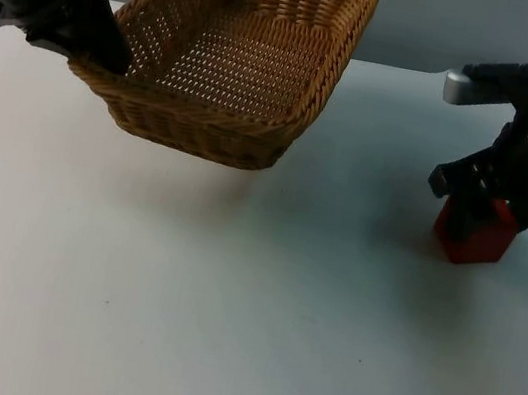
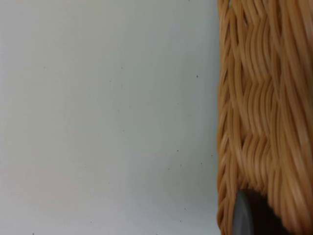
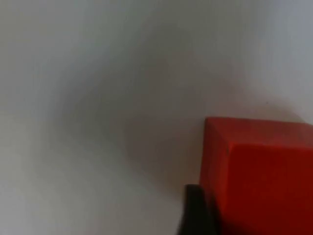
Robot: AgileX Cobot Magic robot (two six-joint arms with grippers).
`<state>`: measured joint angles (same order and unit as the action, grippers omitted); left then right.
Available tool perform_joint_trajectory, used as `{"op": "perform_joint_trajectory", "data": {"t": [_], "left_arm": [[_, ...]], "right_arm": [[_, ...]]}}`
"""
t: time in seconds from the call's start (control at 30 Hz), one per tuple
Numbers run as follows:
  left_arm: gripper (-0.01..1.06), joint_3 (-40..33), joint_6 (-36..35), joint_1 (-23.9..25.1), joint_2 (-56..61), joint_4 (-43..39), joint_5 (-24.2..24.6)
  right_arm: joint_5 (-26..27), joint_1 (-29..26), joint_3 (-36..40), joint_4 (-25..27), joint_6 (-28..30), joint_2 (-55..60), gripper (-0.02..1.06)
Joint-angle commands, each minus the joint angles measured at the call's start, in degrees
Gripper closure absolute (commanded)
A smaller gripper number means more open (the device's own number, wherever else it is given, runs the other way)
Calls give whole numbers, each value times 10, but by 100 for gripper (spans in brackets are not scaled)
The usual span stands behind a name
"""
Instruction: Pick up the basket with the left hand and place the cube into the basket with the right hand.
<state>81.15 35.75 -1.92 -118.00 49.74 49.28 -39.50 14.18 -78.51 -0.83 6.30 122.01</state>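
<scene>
1. Count: one basket (image 1: 241,62), one cube (image 1: 481,234), two grippers, one table (image 1: 221,332).
2. In the top view the left gripper (image 1: 102,47) is at about 10 o'clock. Its jaws are clamped on the basket's left rim; in the left wrist view one black fingertip (image 2: 244,215) presses against the woven wall (image 2: 264,112).
3. The basket is wicker, square and empty. It is tilted, with the far side higher, and a soft shadow lies on the table under its near edge, so it seems lifted; whether one corner touches the table, I cannot tell. Its far rim stands before the grey wall (image 1: 445,25).
4. The cube is red and is held up off the table at about 3 o'clock, well apart from the basket.
5. The right gripper (image 1: 475,208) is at the cube's far side. In the right wrist view a black fingertip (image 3: 195,210) is just beside the cube (image 3: 264,171). The jaws are closed on it.
6. Open room: between basket and cube the white table is bare, and the whole near half, from 4 to 8 o'clock, is free.
</scene>
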Motion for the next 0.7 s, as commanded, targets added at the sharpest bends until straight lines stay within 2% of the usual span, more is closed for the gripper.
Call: {"op": "perform_joint_trajectory", "data": {"t": [0.0, 0.07, 0.1, 0.17, 0.23, 0.27, 0.33, 0.4, 0.43, 0.53, 0.57, 0.6, 0.67], "left_arm": [[105, 0, 2, 0, 11, 21, 8], [105, 0, 2, 0, 11, 21, 8], [105, 0, 2, 0, 11, 21, 8], [105, 0, 2, 0, 11, 21, 8], [105, 0, 2, 0, 11, 21, 8], [105, 0, 2, 0, 11, 21, 8], [105, 0, 2, 0, 11, 21, 8], [105, 0, 2, 0, 11, 21, 6], [105, 0, 2, 0, 11, 21, 6], [105, 0, 2, 0, 11, 21, 6], [105, 0, 2, 0, 11, 21, 6], [105, 0, 2, 0, 11, 21, 6], [105, 0, 2, 0, 11, 24, 2]], "right_arm": [[11, 3, -17, -6, 3, -1, 60], [-20, 3, -53, -4, 14, -1, 68], [-20, 3, -53, -4, 14, -1, 68], [-67, 3, -109, 3, 14, -1, 68], [-123, 3, -187, 37, 32, -1, 68], [-123, 3, -187, 37, 32, -1, 68], [-173, 8, -298, 86, 47, -1, 68], [-189, 23, -379, 85, 47, -1, 68], [-189, 23, -379, 85, 47, -1, 68], [-194, 59, -467, 86, 61, 0, 68], [-194, 84, -486, 96, 79, 0, 68], [-194, 84, -486, 96, 79, 0, 68], [-189, 114, -490, 131, 108, 4, 68]]}}
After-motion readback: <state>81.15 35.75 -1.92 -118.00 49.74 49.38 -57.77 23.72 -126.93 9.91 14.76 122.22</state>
